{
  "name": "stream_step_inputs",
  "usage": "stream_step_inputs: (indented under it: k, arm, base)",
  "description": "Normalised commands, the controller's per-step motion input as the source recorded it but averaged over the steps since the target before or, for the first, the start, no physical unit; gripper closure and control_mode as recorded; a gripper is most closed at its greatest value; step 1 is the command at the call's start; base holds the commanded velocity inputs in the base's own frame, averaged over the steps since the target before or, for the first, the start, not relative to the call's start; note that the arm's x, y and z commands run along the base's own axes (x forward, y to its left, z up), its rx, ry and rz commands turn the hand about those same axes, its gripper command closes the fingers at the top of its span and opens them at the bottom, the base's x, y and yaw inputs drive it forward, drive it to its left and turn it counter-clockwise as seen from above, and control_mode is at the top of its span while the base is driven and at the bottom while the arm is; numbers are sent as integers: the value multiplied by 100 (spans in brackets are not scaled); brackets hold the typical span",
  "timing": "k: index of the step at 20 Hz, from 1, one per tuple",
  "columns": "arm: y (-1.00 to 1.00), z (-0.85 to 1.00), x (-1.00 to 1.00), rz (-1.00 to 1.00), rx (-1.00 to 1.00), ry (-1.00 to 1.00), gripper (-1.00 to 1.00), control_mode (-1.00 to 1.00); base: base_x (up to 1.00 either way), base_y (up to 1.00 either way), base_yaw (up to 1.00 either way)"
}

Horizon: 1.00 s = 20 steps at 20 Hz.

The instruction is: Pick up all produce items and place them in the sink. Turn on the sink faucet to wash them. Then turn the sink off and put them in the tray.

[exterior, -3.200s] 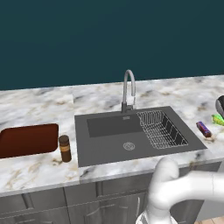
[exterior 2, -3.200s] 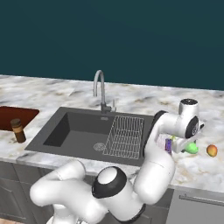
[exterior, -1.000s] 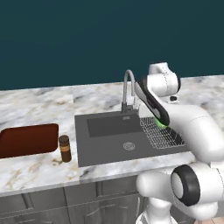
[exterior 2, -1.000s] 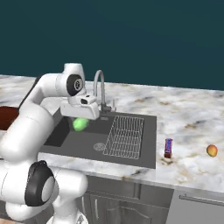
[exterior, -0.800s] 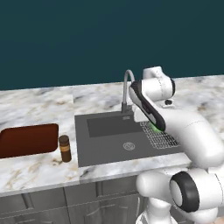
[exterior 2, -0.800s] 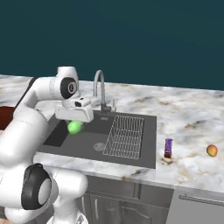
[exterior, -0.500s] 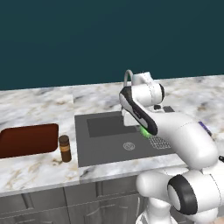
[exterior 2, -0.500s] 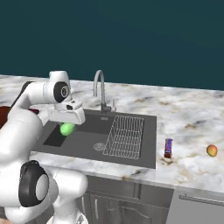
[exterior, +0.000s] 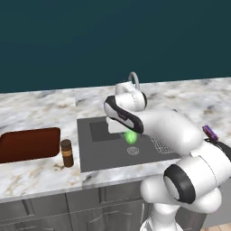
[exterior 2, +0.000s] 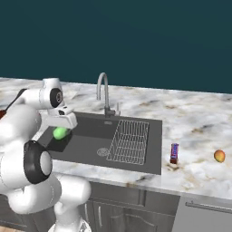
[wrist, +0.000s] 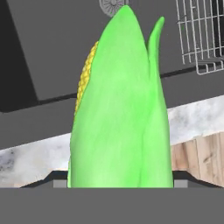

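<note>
1 green corn cob (wrist: 120,113) held by gripper (exterior 2: 61,128) above sink (exterior 2: 86,147)

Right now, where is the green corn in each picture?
Left base view: the corn shows as a green patch under the white arm, over the middle of the sink.
Right base view: the corn hangs at the sink's left end, under the tool.
Hand view: the corn stands tall in the centre.
Shared landmark: the round drain.
</note>
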Motion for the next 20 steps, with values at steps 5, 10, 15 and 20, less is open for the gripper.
stream_step_inputs:
  k: [5,10,15,20]
  arm:
    - [34,-30,65,-1,0,0,100,-100]
    - [10,-26,62,-2,0,0,100,-100]
    - [7,-30,55,0,0,0,100,-100]
    - [3,-40,45,-1,-3,0,100,-100]
  base:
    - [0,0,0]
    - [0,0,0]
    - [0,0,0]
    - [0,0,0]
